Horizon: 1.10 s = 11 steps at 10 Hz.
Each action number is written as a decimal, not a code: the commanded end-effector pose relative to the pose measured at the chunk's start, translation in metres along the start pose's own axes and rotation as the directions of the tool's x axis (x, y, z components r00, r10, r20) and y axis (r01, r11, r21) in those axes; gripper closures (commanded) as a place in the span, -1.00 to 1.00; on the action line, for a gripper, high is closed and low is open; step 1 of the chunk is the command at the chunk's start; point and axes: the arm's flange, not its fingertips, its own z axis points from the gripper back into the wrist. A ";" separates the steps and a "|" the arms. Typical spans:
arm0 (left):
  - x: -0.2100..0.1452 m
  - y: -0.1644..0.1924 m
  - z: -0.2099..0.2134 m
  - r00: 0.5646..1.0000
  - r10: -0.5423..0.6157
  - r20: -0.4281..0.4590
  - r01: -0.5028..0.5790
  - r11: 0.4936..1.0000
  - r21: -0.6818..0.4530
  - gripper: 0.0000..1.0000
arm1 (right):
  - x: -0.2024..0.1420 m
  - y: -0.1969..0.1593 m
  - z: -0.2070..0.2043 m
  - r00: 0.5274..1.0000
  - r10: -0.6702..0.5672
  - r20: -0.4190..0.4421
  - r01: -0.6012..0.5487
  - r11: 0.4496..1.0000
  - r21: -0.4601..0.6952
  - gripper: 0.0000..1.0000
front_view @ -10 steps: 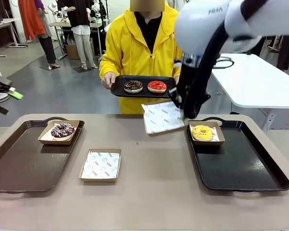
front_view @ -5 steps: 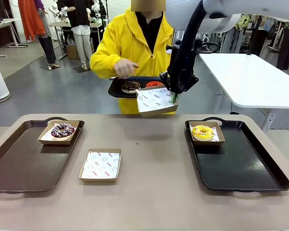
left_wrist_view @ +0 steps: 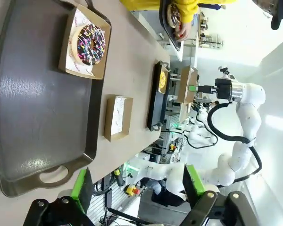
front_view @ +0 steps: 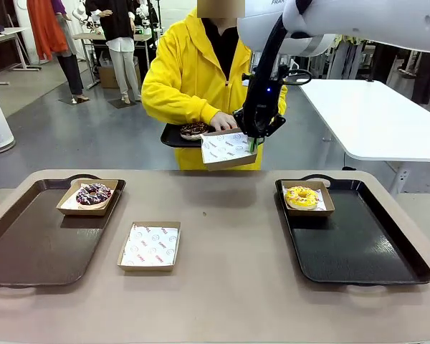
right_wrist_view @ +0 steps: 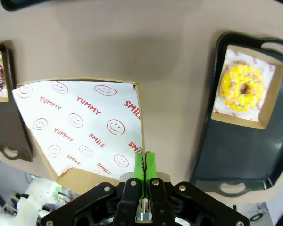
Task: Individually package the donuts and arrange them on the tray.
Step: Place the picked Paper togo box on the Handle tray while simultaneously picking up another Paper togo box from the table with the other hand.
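Sitting at the far left, the left tray [front_view: 29,244] carried a sprinkled chocolate donut [front_view: 94,193] already in its cardboard box [front_view: 66,208]. In its wrist view, the left tool [left_wrist_view: 137,176] hung above that tray with its jaws spread wide, holding and touching nothing. Toward the middle of the surface [front_view: 229,287], an empty box [front_view: 149,267] lay flat with its paper liner showing.

Beyond the surface's far edge, a person held a small black tray [front_view: 173,136] with a crumbed chocolate donut [front_view: 194,130] on it, and the person's hand [front_view: 222,120] was at that tray, behind a raised box [front_view: 228,149]. The right tool [front_view: 254,143] was clamped fully onto that box's side wall, holding it tilted in the air just beside the small tray.

At the right, a yellow donut [front_view: 301,196] sat boxed in the far corner of the right tray [front_view: 358,251].

The donuts looked soft, light and sticky on top, so pinching them directly would likely mar the frosting. The stiff box wall seemed the better place to grip, though a thin rim could bend or slip once loaded.
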 end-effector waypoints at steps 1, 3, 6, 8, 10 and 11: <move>-0.003 -0.001 0.001 1.000 0.001 -0.018 -0.001 1.000 -0.019 -1.00 | 0.007 0.003 -0.008 0.999 0.032 -0.019 -0.032 0.999 -0.012 1.00; -0.003 -0.001 0.001 1.000 0.001 -0.018 -0.001 1.000 -0.019 -1.00 | 0.000 0.000 0.000 1.000 0.000 0.000 0.000 1.000 0.000 1.00; -0.003 -0.001 0.001 1.000 0.001 -0.018 -0.001 1.000 -0.019 -1.00 | 0.000 0.000 0.000 1.000 0.000 0.000 0.000 1.000 0.000 1.00; -0.003 -0.001 0.001 1.000 0.001 -0.018 -0.001 1.000 -0.019 -1.00 | 0.000 0.000 0.000 1.000 0.000 0.000 0.000 1.000 0.000 1.00; -0.003 -0.001 0.001 1.000 0.001 -0.018 -0.001 1.000 -0.019 -1.00 | 0.000 0.000 0.000 1.000 0.000 0.000 0.000 1.000 0.000 1.00; -0.003 -0.001 0.001 1.000 0.001 -0.018 -0.001 1.000 -0.019 -1.00 | 0.000 0.000 0.000 1.000 0.000 0.000 0.000 1.000 0.000 1.00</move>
